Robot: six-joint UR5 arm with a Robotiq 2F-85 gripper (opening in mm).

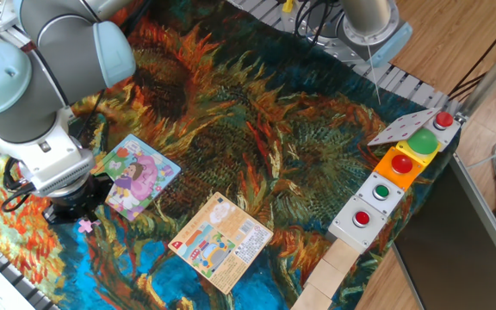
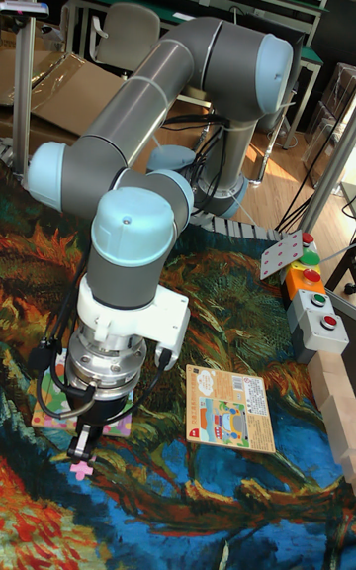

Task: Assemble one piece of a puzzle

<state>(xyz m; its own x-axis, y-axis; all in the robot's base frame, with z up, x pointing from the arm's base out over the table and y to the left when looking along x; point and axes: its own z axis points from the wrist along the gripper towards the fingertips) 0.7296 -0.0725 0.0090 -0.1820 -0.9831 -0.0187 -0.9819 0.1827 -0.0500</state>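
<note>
The piece (image 1: 85,226), small and pink with knobbed edges, is just off the puzzle's near-left corner, level with the sunflower cloth. My gripper (image 1: 76,215) points straight down onto it. In the tall fixed view its dark fingertips (image 2: 84,443) stand close together and touch the top of the piece (image 2: 81,469), so it looks shut on it. The puzzle (image 1: 136,176), a square cartoon board with a girl in purple, lies flat right of the gripper. In the tall fixed view, the wrist hides most of the puzzle (image 2: 47,400).
An orange-peach printed card (image 1: 222,241) lies to the right of the puzzle. A row of button boxes (image 1: 394,172) and wooden blocks (image 1: 334,267) runs along the right edge. The arm's base (image 1: 364,26) stands at the far edge.
</note>
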